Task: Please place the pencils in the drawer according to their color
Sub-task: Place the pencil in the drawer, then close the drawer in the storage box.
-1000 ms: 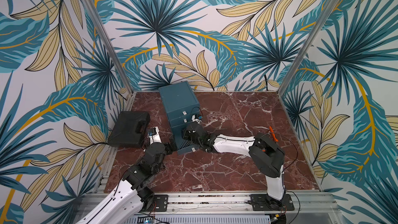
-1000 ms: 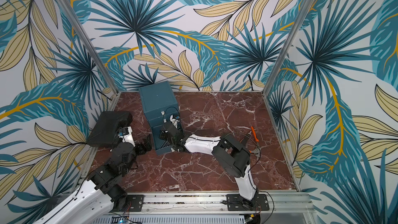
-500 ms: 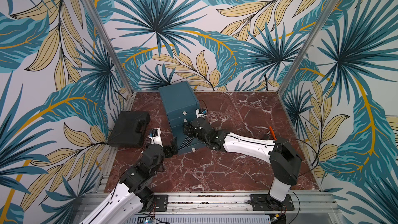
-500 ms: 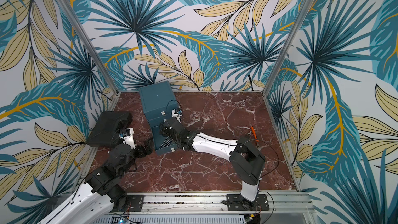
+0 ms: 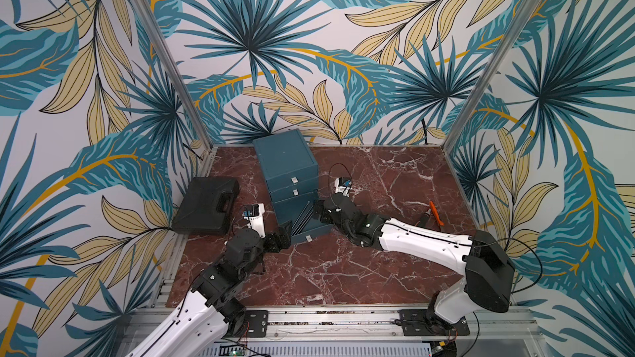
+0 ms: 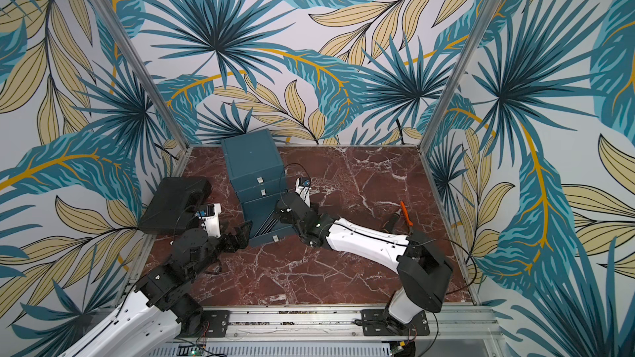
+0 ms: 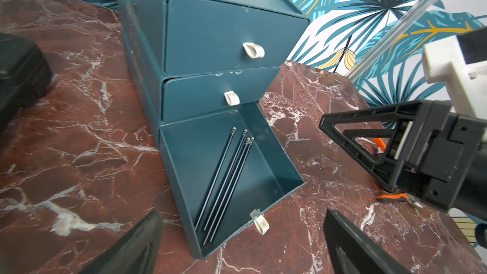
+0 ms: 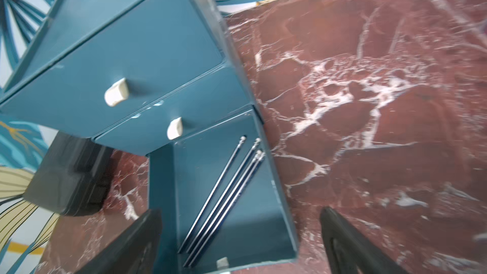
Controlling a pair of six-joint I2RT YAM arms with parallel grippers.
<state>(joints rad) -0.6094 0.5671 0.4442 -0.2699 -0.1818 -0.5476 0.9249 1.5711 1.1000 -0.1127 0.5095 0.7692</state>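
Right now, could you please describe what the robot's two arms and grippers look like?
Both the left arm and right arm have glossy white shells between bulky black joints. Each wrist carries a white camera mount. The left gripper and right gripper have black, hollow triangular fingers. Thin black cables loop beside the joints.

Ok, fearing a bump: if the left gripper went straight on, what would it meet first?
Likely the front wall of the open bottom drawer, by its pull tab; depth is unclear.
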